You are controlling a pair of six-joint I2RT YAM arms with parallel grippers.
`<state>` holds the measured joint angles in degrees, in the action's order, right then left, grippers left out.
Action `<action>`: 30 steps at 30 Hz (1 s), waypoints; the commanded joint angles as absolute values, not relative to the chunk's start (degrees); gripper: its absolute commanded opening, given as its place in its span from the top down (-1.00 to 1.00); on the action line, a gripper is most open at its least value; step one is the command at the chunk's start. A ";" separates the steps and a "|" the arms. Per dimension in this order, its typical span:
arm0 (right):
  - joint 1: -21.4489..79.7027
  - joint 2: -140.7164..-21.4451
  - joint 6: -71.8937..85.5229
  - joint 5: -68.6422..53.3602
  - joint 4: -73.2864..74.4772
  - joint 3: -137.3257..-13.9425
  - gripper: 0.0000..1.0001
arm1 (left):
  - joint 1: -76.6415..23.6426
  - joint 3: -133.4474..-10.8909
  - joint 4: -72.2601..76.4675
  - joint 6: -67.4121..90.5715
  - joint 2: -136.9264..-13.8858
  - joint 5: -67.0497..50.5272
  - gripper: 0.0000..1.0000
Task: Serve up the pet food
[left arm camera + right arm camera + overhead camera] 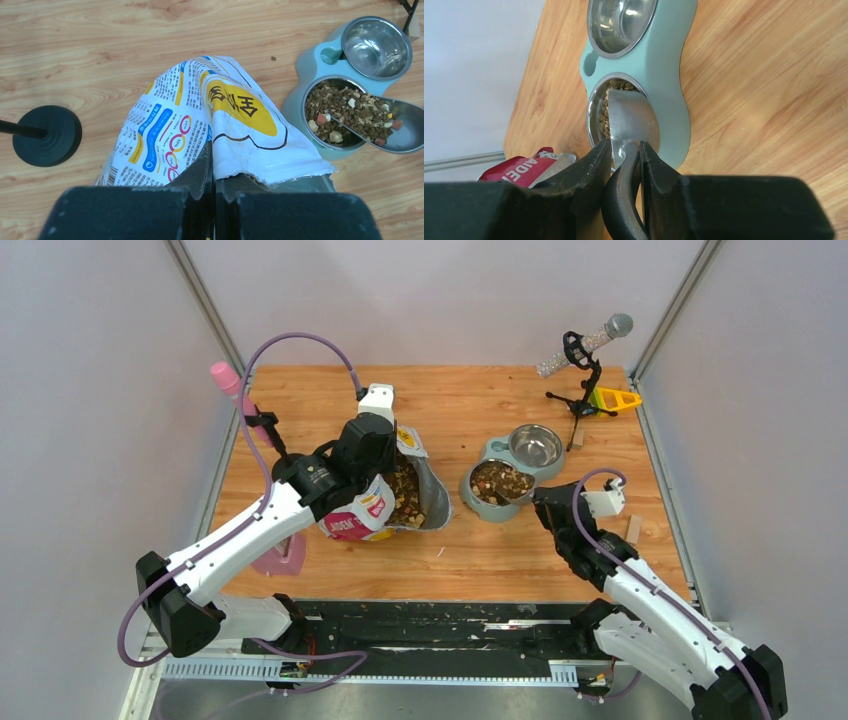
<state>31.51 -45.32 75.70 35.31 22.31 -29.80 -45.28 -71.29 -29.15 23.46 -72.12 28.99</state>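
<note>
The left fingers (202, 176) are pressed together on the top edge of the bag (220, 115) and hold it. The right fingers (596, 165) clamp narrowly on the dark handle of the scoop (630, 117). Its metal blade lies just ahead of them, over the nearer bowl (594, 114) of the feeder (669, 75). The pet food (342, 112) already fills this bowl, and the scoop still holds a good deal of food. I judge the serving mostly done: it remains to empty the scoop, draw it away and release the bag. The second bowl (377, 45) has no food.
</note>
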 commanded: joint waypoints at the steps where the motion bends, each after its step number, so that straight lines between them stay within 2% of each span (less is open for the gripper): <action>1: 30.95 -47.98 71.68 33.73 18.09 -34.64 1.00 | -44.92 -73.58 -26.37 22.99 -69.55 33.00 1.00; 16: 30.62 -53.44 62.25 33.41 22.57 -43.52 1.00 | -44.91 -73.06 -25.86 22.64 -68.88 33.33 1.00; 30: 29.30 -55.37 59.41 32.83 27.49 -46.52 1.00 | -44.91 -73.06 -25.66 22.42 -68.95 33.26 1.00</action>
<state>29.89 -55.55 60.47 32.01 27.94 -42.85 -45.28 -71.29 -29.15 22.68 -72.12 29.67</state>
